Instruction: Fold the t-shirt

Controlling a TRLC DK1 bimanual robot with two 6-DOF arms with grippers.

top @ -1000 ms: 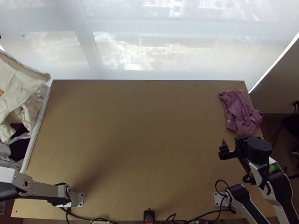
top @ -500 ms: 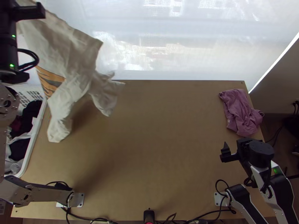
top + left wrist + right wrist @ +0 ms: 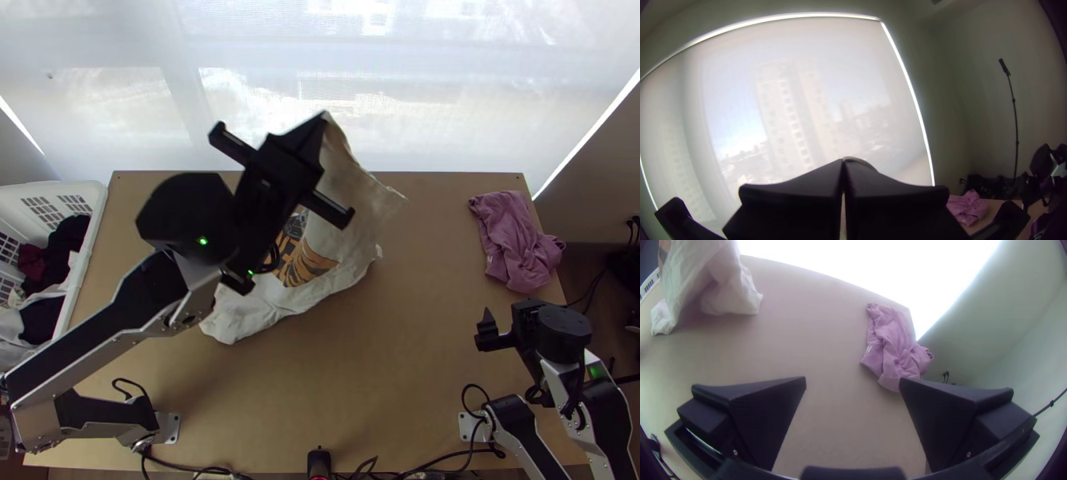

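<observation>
Basket (image 3: 90, 232): we see it against the table's (image 3: 400, 360) left edge, cloths (image 3: 60, 244) inside.
T-shirt (image 3: 348, 248): above the table's left and middle, its lower part perhaps touching, though we can't be certain.
Bunched cloth (image 3: 516, 240): on the table near its far right corner, overhanging the right edge.
Blind (image 3: 416, 104): behind the table.

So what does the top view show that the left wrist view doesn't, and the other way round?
Top view: the white basket with clothes in it, the orange-and-dark print on the white shirt, and the metal plates where the arms are fixed down.

Left wrist view: a thin upright stand by the wall, and the upper edge of the window blind.

Both: the crumpled purple cloth, the blind's lower part, and the left gripper.
</observation>
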